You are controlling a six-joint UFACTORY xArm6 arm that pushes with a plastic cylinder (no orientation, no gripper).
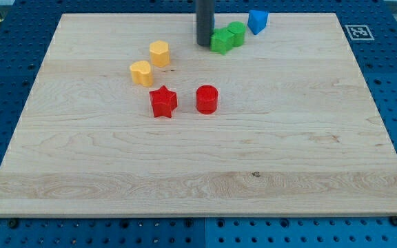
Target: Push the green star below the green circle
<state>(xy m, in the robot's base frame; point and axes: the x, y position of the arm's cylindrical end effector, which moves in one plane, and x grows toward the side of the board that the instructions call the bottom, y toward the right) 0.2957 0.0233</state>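
Note:
The green star (pixel 221 41) lies near the view's top, touching the green circle (pixel 236 32), which sits just to its upper right. My rod comes down from the view's top, and my tip (pixel 204 45) rests on the board right at the star's left side, touching or nearly touching it.
A blue block (pixel 257 21) sits right of the green circle near the top edge. Two yellow blocks (pixel 159 52) (pixel 142 72) lie left of centre. A red star (pixel 163 102) and a red cylinder (pixel 207 99) lie below them. The wooden board (pixel 198 179) sits on a blue pegboard table.

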